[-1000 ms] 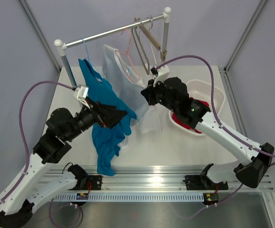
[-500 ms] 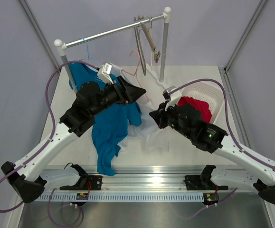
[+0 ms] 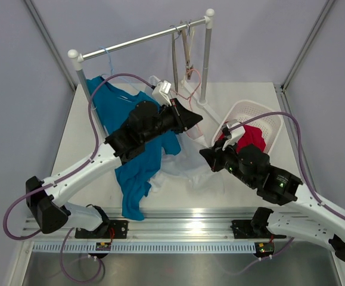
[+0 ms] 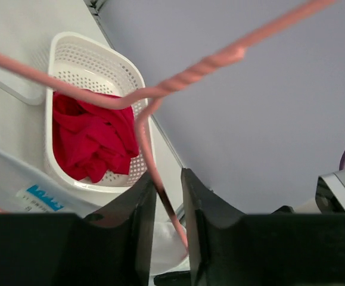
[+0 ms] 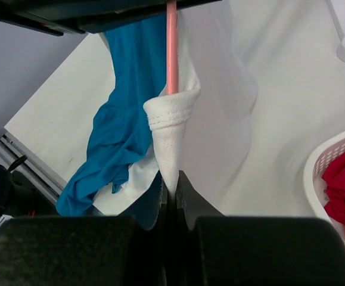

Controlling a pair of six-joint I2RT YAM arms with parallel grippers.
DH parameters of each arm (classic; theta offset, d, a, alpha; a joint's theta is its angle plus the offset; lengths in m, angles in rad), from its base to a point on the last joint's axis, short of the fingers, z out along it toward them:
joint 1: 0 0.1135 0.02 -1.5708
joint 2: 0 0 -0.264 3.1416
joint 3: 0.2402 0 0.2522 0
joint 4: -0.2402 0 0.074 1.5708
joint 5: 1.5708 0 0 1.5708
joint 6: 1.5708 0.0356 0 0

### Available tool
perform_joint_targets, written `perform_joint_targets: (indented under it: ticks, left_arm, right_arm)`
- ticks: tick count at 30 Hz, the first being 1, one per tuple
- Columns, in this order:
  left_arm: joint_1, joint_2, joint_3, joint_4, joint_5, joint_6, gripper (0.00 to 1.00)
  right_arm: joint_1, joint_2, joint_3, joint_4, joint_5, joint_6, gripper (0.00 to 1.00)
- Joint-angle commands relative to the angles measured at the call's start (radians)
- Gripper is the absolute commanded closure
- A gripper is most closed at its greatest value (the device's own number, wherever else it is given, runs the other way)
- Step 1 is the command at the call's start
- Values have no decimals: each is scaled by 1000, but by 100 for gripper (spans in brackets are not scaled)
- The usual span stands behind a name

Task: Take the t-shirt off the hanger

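Note:
A white t-shirt (image 3: 184,168) hangs above the table, part of it still on a pink wire hanger (image 3: 192,76) that hangs below the rail. My left gripper (image 3: 199,120) is shut on the hanger; in the left wrist view the pink wire (image 4: 103,100) runs down between that gripper's (image 4: 167,182) fingers. My right gripper (image 3: 204,154) is shut on the shirt's ribbed collar (image 5: 169,122), pinched to a point at that gripper's (image 5: 171,179) tips. The hanger wire (image 5: 171,47) goes straight up out of the collar.
A blue t-shirt (image 3: 133,173) drapes from a blue hanger (image 3: 106,56) down the left side. The metal rail (image 3: 136,42) carries more hangers (image 3: 181,47) near its right post. A white basket (image 3: 244,109) with red cloth (image 3: 251,137) stands at the right.
My left arm swung right from the blue shirt to the pink hanger and shut on it. My right gripper pulled the white shirt down and toward the near edge.

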State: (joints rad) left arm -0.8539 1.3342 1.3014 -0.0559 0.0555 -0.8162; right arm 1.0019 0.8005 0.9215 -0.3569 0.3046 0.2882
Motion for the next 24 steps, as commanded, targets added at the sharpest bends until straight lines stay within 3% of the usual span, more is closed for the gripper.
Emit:
perform_joint_targets:
  ticks: [1, 2, 6, 7, 8, 10, 13, 16, 19, 20, 21, 23, 24]
  left_arm:
    - [-7, -7, 21, 120, -37, -1, 93]
    - [-8, -16, 12, 131, -36, -9, 100]
    - [-11, -79, -19, 162, 13, -43, 100]
    - [-13, -116, -25, 162, 17, -46, 100]
    - [-13, -137, -46, 162, 14, -50, 100]
    - [-13, -206, -74, 177, -6, -51, 100]
    - [-13, -268, -137, 218, -35, -54, 100]
    - [-13, -323, -175, 249, -43, -67, 100]
    - [-13, -351, -168, 229, -48, -44, 100]
    - [-13, -355, -168, 228, -51, -31, 100]
    - [-13, -362, -168, 228, -51, -25, 100]
    - [-11, -365, -157, 228, -80, 1, 100]
    - [-11, -363, -146, 229, -91, 18, 100]
  right_arm:
    - [20, -38, -13, 23, 28, 35, 100]
    - [21, -41, -18, 18, 28, 39, 100]
    - [27, -61, -33, -14, -18, 66, 47]
    - [29, -78, -38, -20, -34, 78, 27]
    - [32, -89, -58, -20, -88, 84, 19]
    - [35, -124, -76, -13, -140, 107, 6]
    - [44, -142, -108, -5, -217, 138, 4]
    - [58, -144, -148, -5, -256, 172, 5]
    - [72, -156, -194, -1, -256, 203, 24]
    - [75, -159, -206, -5, -254, 209, 35]
    - [79, -162, -208, -5, -249, 216, 72]
    - [96, -170, -211, -16, -246, 232, 96]
    - [102, -170, -211, -20, -251, 236, 100]
